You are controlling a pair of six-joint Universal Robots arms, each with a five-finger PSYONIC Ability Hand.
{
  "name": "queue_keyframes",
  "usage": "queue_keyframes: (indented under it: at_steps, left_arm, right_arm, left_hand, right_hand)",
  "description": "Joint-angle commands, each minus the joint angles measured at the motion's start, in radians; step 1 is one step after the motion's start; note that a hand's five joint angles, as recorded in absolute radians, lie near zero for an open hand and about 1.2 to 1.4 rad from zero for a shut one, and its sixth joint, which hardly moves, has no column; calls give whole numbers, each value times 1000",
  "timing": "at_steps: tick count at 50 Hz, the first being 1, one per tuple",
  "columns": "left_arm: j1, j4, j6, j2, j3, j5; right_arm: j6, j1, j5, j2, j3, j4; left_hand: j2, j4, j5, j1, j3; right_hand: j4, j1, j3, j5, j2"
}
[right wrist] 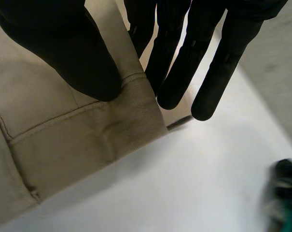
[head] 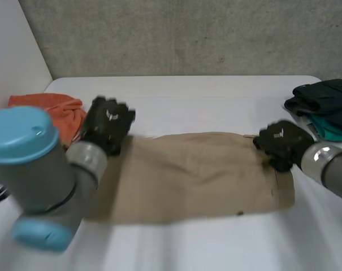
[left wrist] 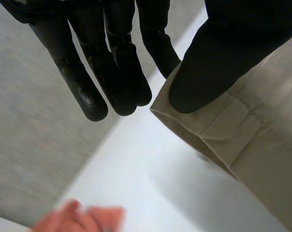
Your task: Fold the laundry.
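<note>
Work on the task seems to be somewhere in the middle. A beige garment (head: 199,175) is held up above the white table (head: 216,96) between the two arms, as a long band stretched from one side to the other. It looks folded once along its length, but I cannot be sure of the layers.

The left hand (head: 107,125) is at the far corner of the garment on the left side, and the right hand (head: 281,144) is at the far corner on the right side. In the left wrist view the thumb (left wrist: 218,58) lies on top of the hemmed corner. The straight fingers (left wrist: 121,72) reach past the edge, and one of them seems to go under the cloth, so I judge that this hand pinches the corner. The right wrist view shows the same thing: the thumb (right wrist: 73,53) presses on the seam near the corner, the fingers (right wrist: 213,67) pass beyond the edge, and the cloth is pinched between them. Both corners appear raised from the table.

What is done: at the right edge of the table lies a pile of dark green and teal clothes (head: 323,104), which looks folded. What is left: the beige garment probably needs at least one more fold, perhaps by bringing the far edge to the near one. An orange cloth (head: 52,110) lies crumpled near the left arm and is not folded yet.
</note>
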Motion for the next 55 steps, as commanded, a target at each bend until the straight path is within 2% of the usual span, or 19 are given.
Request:
queue_keyframes:
  at_steps: [1, 4, 9, 10, 11, 12, 13, 14, 15, 17, 20, 25, 29, 33, 36, 41, 52, 54, 55]
  left_arm:
    - [26, 158, 51, -309, 300, -3]
    - [35, 158, 53, -449, 460, -7]
    - [63, 158, 48, -560, 581, 0]
    - [64, 159, 50, -572, 587, 3]
    - [57, 169, 53, -589, 590, 10]
    - [54, 170, 53, -590, 588, 13]
    - [49, 172, 50, -589, 590, 17]
    - [46, 172, 47, -587, 588, 19]
    - [35, 170, 39, -583, 582, 20]
    - [18, 167, 39, -567, 573, 19]
    - [0, 169, 37, -486, 515, 11]
    - [1, 166, 36, -350, 382, 10]
    - [0, 164, 27, -241, 254, 16]
    - [-2, 176, -9, -167, 144, 20]
    - [-8, 187, -50, -142, 88, 20]
    - [-18, 196, -99, -139, 50, 20]
    - [-26, 198, -105, -152, 53, 19]
    - [-28, 198, -105, -152, 53, 19]
    - [-28, 198, -105, -150, 51, 19]
  right_arm:
    - [34, 75, 63, 174, -169, -204]
    - [31, 106, 103, 280, -266, -258]
    - [40, 132, 128, 412, -385, -353]
    - [31, 137, 129, 455, -416, -398]
    - [29, 141, 146, 475, -430, -422]
    - [28, 146, 154, 489, -444, -440]
    - [29, 154, 181, 510, -464, -469]
    - [35, 155, 201, 512, -467, -479]
    - [40, 158, 224, 507, -467, -483]
    - [70, 158, 282, 461, -450, -477]
    - [112, 157, 312, 379, -397, -451]
    - [176, 137, 217, 166, -237, -223]
    - [222, 106, 126, 108, -150, -18]
    - [242, 34, 62, 98, -55, 80]
    - [238, -1, 37, 98, 5, 20]
    - [235, -4, 48, 113, 41, -138]
    - [235, 6, 52, 243, 30, -373]
    - [233, 8, 52, 260, 29, -391]
    - [233, 8, 51, 271, 29, -403]
  left_hand:
    - [198, 197, 221, 242, 205]
    - [198, 197, 221, 242, 205]
    - [198, 197, 221, 242, 205]
    - [198, 197, 221, 242, 205]
    - [-482, -483, -458, -438, -475]
    - [-1009, -1010, -985, -965, -1002]
    - [-1024, -1025, -1000, -980, -1017]
    - [-884, -885, -860, -840, -877]
    - [-1024, -1025, -1000, -980, -1017]
    - [-1023, -1024, -1000, -979, -1016]
    - [-1024, -1025, -1000, -980, -1017]
    - [-1024, -1025, -1000, -980, -1017]
    - [-1024, -1025, -1000, -980, -1017]
    - [-1024, -1025, -1000, -980, -1017]
    - [-1024, -1025, -1000, -980, -1017]
    - [-1024, -1025, -1000, -980, -1017]
    - [-1024, -1025, -1000, -980, -1017]
    - [-1024, -1025, -1000, -980, -1017]
    - [-1024, -1025, -1000, -980, -1017]
  right_hand:
    - [200, 328, 211, 210, 251]
    - [200, 328, 211, 210, 251]
    - [200, 328, 211, 210, 251]
    - [-497, -369, -486, -487, -446]
    - [-966, -838, -955, -956, -915]
    - [-1022, -894, -1011, -1012, -971]
    - [-1022, -894, -1011, -1012, -971]
    - [-1022, -894, -1011, -1012, -971]
    - [-1022, -894, -1011, -1012, -971]
    - [-1022, -894, -1011, -1012, -971]
    - [-1022, -894, -1011, -1012, -971]
    - [-1022, -894, -1011, -1012, -971]
    - [-868, -740, -857, -858, -817]
    - [-690, -561, -679, -680, -639]
    - [-595, -467, -584, -585, -544]
    - [-595, -467, -584, -585, -544]
    - [-595, -467, -584, -585, -544]
    - [-528, -400, -517, -518, -477]
    - [-347, -219, -336, -337, -296]
